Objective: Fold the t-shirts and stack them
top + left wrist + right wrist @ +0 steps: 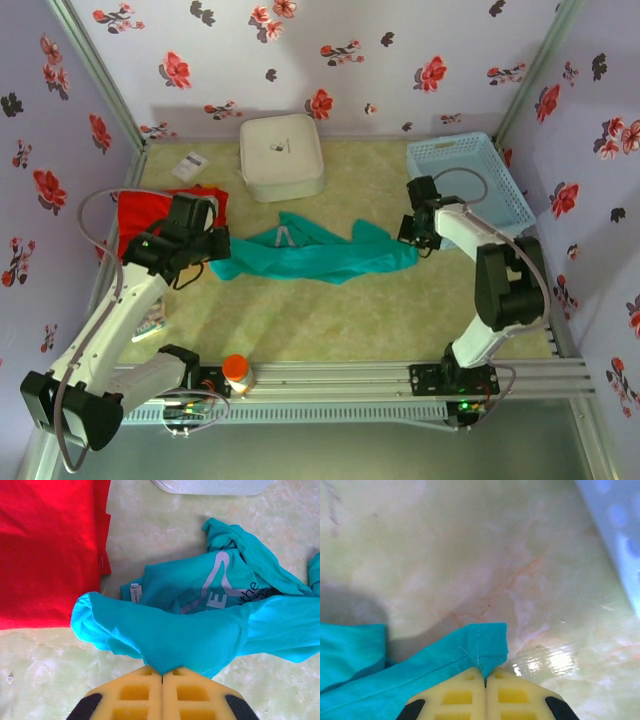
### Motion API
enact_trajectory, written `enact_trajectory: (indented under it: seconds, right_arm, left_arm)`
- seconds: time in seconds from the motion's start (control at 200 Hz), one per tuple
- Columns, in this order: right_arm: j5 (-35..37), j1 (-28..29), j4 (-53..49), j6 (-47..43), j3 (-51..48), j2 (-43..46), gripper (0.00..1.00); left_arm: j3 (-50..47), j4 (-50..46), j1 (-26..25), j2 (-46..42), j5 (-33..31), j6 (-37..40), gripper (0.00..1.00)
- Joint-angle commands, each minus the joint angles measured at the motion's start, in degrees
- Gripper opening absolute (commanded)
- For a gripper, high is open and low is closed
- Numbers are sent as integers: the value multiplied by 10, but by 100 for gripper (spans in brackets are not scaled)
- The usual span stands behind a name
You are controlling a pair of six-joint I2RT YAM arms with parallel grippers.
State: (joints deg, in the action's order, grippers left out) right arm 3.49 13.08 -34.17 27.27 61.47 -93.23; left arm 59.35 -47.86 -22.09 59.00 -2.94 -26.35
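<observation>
My left fingers (162,676) are pressed together, pinching a bunched fold of the teal t-shirt (190,630). The cloth rises to the tips and drapes away on both sides of them. Ahead of these fingers the shirt lies rumpled on the table (150,525), its pale print and neck label facing up. Ahead and to their left, the red t-shirt (45,550) lies flat, its edge just beside the teal one. The white box (210,485) sits far ahead.

My right fingers (485,677) are also shut, gripping a hemmed corner of the teal t-shirt (395,680), which trails off to their left. The light-blue basket (620,530) stands ahead and to their right, apart from the cloth.

From the overhead view, the teal t-shirt (320,255) stretches as a crumpled band between the left fingers (217,252) and the right fingers (411,243), one at each end. The red t-shirt (135,215) lies beyond the left fingers, partly hidden by that arm. The white box (281,155) and the basket (470,175) sit toward the far wall.
</observation>
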Motion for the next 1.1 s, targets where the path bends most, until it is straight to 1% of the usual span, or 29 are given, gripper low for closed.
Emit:
enact_trajectory:
  seconds: [0.0,0.15,0.295,0.49,0.625,0.735,0.86,0.93,0.96,1.03,1.095]
  right_arm:
    - [36,2,-26,-13,21,82,0]
    - [68,3,-23,-27,33,198,0]
    - [99,3,1,-55,40,313,0]
    - [90,3,66,-87,31,460,0]
    - [71,2,116,-93,23,551,0]
    - [69,3,137,-101,32,601,0]
    - [52,2,144,-109,54,638,0]
    - [41,2,140,-109,64,644,0]
    - [38,3,138,-109,66,664,0]
    - [43,2,136,-108,67,674,0]
    - [52,3,130,-106,65,674,0]
  left_arm:
    - [50,-17,6,-11,-1,12,0]
    - [121,-39,6,-15,3,20,0]
    - [191,-74,6,-30,3,60,0]
    - [264,-81,6,-75,7,98,0]
    - [311,-71,6,-103,33,126,0]
    - [359,-65,6,-114,70,135,0]
    - [415,-62,6,-123,102,133,0]
    - [448,-69,6,-124,106,129,0]
    - [460,-70,6,-123,107,129,0]
    - [477,-66,6,-121,108,127,0]
    - [479,-62,6,-117,92,130,0]
